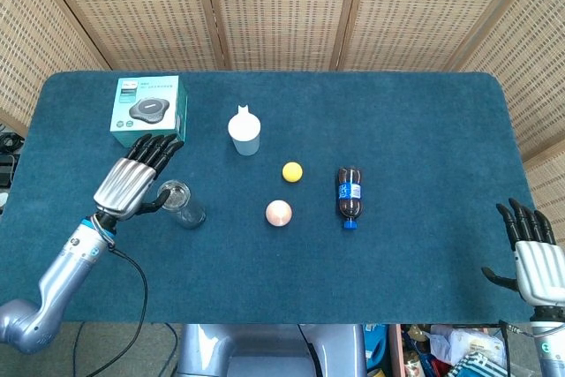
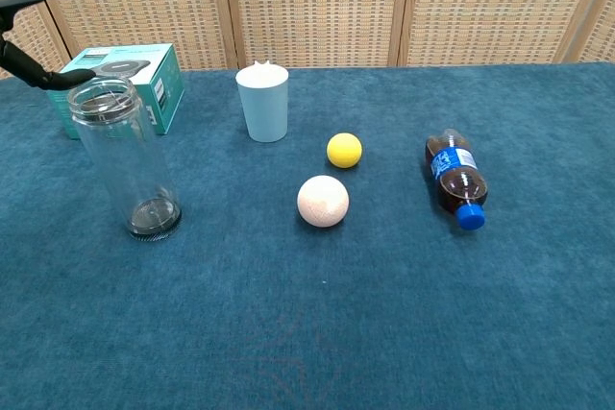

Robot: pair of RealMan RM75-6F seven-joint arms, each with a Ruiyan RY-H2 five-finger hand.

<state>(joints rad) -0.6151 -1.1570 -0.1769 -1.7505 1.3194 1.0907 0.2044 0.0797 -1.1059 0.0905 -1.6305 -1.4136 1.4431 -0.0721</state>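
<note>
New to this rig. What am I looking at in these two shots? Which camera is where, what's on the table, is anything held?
It is a robot with two arms, each ending in a humanlike hand. The head view looks down from above; the chest view looks across the table from lower down.

On the blue cloth: a teal box, a pale cup, a yellow ball, a pinkish ball, a cola bottle lying on its side, and an upright clear jar.

The left hand is right by the jar's rim with fingers spread, holding nothing. The right hand sits open over the table's near right corner, apart from everything.
</note>
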